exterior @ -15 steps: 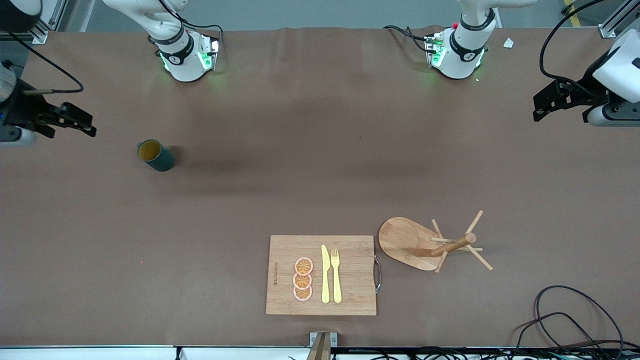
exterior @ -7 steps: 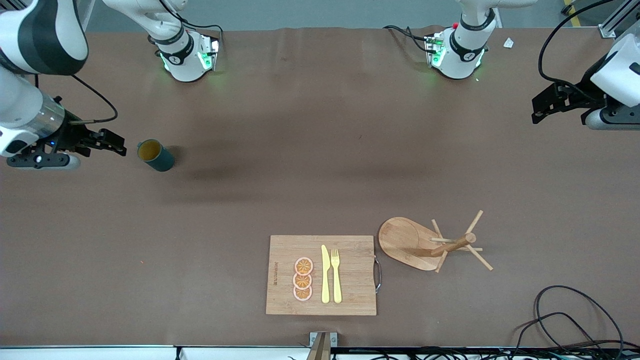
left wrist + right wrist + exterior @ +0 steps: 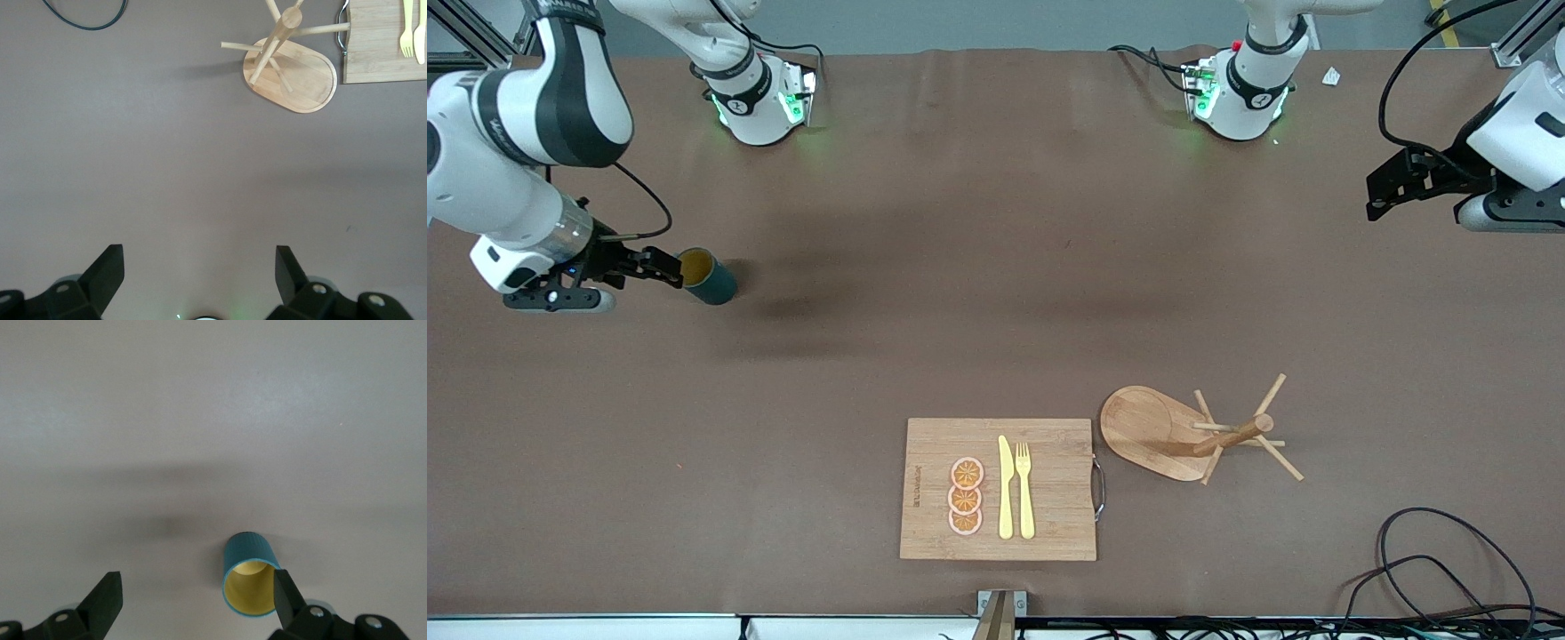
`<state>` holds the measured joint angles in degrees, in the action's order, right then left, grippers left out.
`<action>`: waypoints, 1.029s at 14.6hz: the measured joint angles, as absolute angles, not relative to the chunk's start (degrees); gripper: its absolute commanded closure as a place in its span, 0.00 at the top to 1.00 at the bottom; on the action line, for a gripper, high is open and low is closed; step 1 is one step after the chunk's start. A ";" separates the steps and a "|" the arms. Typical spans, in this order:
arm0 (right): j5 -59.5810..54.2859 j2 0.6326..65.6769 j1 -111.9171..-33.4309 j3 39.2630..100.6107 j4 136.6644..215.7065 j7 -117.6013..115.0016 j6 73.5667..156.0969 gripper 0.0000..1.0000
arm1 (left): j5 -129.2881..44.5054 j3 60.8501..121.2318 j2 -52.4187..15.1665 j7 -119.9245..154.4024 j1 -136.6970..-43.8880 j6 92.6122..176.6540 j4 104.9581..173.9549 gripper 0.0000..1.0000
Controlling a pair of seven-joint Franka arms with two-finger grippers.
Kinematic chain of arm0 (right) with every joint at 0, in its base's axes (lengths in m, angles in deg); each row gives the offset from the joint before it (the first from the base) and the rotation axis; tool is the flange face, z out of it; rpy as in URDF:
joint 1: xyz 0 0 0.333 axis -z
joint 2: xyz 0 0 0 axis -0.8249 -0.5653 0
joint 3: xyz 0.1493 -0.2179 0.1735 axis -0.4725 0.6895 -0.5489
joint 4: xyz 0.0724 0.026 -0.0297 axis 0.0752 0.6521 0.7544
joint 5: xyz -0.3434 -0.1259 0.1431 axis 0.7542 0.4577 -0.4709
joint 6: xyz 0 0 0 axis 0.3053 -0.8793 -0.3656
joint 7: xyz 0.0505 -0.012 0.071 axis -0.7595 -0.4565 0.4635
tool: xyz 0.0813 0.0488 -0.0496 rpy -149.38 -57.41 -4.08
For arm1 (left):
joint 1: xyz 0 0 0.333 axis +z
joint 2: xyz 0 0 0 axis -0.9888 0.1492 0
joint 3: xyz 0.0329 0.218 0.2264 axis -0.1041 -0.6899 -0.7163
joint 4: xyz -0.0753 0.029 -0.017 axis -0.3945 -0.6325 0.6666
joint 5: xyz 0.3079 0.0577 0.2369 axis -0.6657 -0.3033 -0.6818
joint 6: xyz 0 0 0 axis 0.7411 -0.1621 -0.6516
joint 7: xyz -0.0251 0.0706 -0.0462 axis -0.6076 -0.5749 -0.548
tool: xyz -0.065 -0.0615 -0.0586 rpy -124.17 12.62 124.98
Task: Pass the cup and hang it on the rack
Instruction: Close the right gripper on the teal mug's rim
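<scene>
Brown desk (image 3: 996, 293): our right gripper (image 3: 660, 267), open, is coming down, still well above the upright cup (image 3: 706, 276); off-centre closing could topple it. Left gripper (image 3: 1380, 188) open, waiting; rack (image 3: 1192, 433) bare.

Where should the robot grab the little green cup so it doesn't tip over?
Probably by the rim wall, one finger inside and one outside, coming down from above. The cup stands upright with its yellow inside open to the top, and no handle shows to catch on. The right gripper is open and coming down, still high above the cup, at the right arm's end of the table. The left gripper waits open.
</scene>
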<state>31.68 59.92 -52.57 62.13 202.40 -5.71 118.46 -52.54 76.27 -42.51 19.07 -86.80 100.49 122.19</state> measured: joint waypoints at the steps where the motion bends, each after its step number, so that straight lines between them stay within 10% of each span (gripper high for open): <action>1: 31.67 59.89 -52.57 62.13 204.33 -5.87 120.13 1.00 | -52.54 76.27 -42.44 19.07 -86.82 100.61 122.19 1.00; 15: 30.58 59.56 -52.56 62.18 222.84 -8.16 141.22 1.00 | -52.54 76.27 -42.32 19.06 -86.83 100.88 122.10 1.00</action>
<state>30.58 59.56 -52.56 62.18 222.84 -8.16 141.22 -52.54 76.27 -42.32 19.06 -86.83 100.88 122.10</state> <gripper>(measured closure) 0.000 0.000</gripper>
